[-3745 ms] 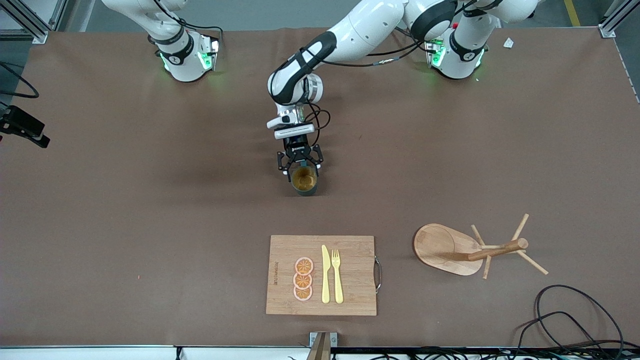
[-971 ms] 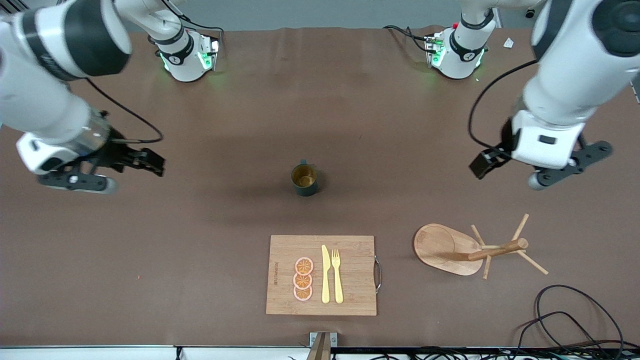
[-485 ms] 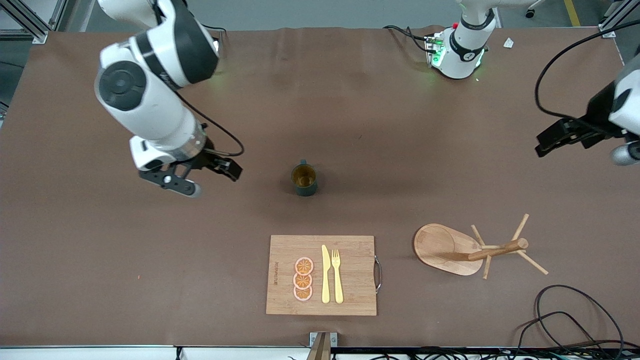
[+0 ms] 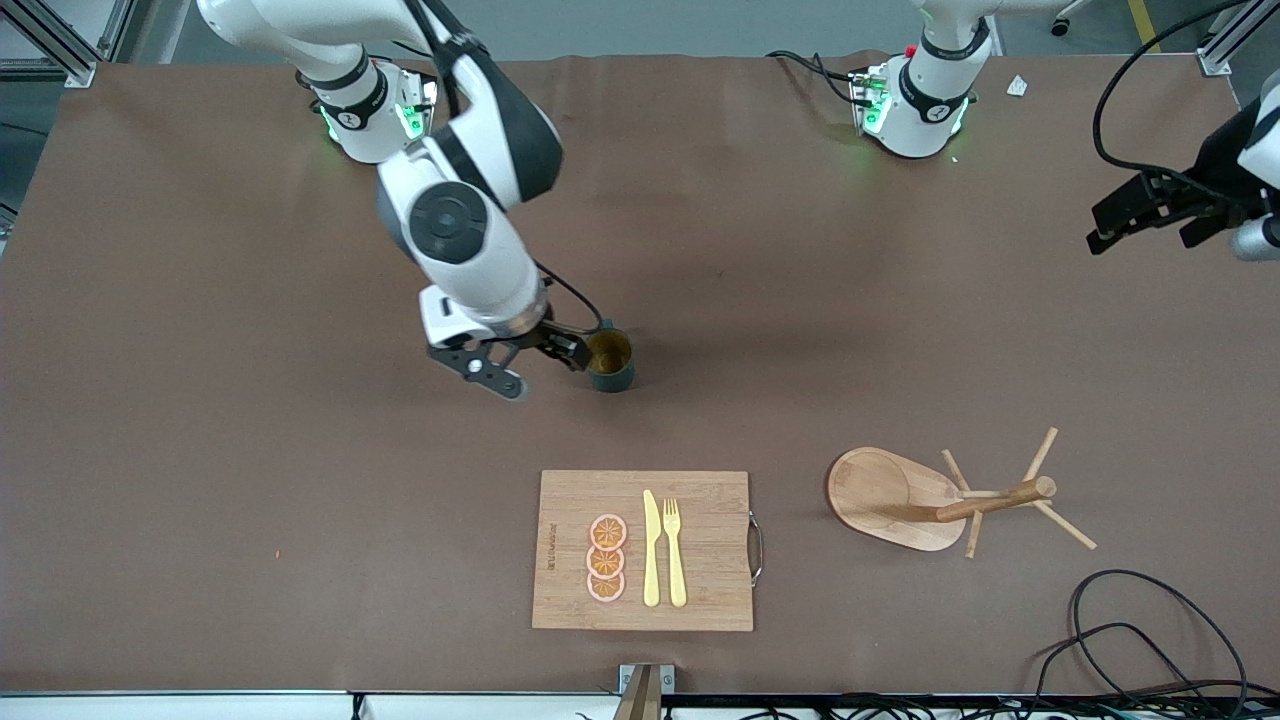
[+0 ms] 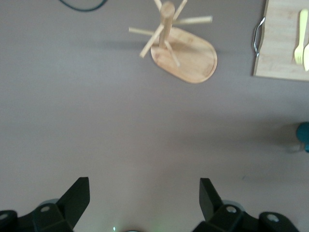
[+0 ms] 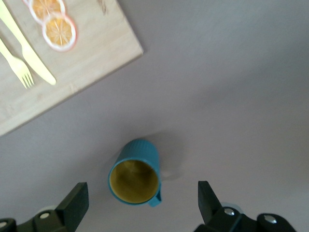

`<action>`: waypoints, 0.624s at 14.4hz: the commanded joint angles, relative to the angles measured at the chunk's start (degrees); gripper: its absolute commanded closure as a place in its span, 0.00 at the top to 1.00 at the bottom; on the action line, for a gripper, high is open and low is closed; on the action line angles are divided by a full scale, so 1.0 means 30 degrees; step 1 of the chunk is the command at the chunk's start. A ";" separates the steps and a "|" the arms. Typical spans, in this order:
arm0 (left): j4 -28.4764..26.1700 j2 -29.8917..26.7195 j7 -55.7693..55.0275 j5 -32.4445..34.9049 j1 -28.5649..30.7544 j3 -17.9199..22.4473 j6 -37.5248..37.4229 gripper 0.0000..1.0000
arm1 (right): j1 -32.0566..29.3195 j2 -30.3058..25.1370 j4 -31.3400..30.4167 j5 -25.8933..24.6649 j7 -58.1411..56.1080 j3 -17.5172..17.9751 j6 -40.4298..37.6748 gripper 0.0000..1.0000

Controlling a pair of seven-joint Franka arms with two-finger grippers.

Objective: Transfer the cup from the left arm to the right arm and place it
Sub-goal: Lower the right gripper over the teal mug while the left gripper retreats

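Cup (image 4: 610,361) upright on table (image 4: 200,450) mid-area, farther from camera than board (image 4: 700,550). R gripper (image 4: 530,365) just beside cup, jaws spread, empty. L gripper (image 4: 1165,222) over table edge at L arm's end, jaws spread, empty.

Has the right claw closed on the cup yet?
No, the right claw stands open above the cup, which sits upright on the table.

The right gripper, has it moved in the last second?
Yes. The right gripper has swung in from the right arm's end of the table and now hangs open right beside the cup, which stayed put.
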 commanded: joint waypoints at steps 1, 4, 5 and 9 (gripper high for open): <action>-0.0900 -0.0793 0.0454 -0.0246 -0.0053 0.0136 -0.0315 1.00 | 0.1156 0.1599 0.1100 0.0345 0.1359 -0.0216 0.0012 1.00; -0.1107 -0.1029 0.0542 -0.0246 0.0005 0.0107 -0.0374 1.00 | 0.1891 0.3825 0.3468 0.0345 0.2854 -0.0216 -0.0017 1.00; -0.1048 -0.0971 0.0600 -0.0246 0.0063 0.0106 -0.0374 1.00 | 0.1979 0.4149 0.3736 0.0316 0.3090 -0.0216 0.0012 1.00; -0.0989 -0.0882 0.1947 -0.0188 0.0151 0.0165 -0.0374 1.00 | 0.2535 0.4971 0.3885 0.0257 0.3678 -0.0216 0.1325 1.00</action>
